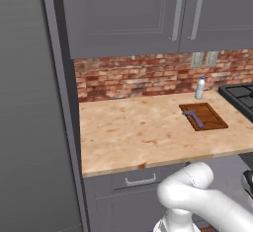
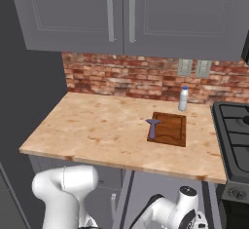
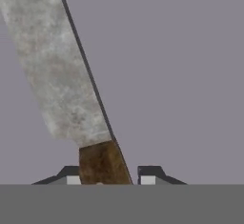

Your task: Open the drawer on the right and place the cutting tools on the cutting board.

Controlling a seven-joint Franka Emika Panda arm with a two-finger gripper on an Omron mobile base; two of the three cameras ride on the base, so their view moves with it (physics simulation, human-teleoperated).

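Currently on tool 2: gripper [image 3: 104, 179] fingers straddle knife [image 3: 66, 75] brown handle inside grey drawer [image 3: 190, 75], apparently clamped. Purple tool [image 2: 152, 127] already on cutting board [image 2: 172, 130]. Next: lift, carry to board.

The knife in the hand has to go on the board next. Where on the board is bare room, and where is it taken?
The cutting board is bare over its middle and right, toward the stove. Its left edge is taken by the purple-handled tool. Behind it stands a bottle. The countertop left of the board lies open.
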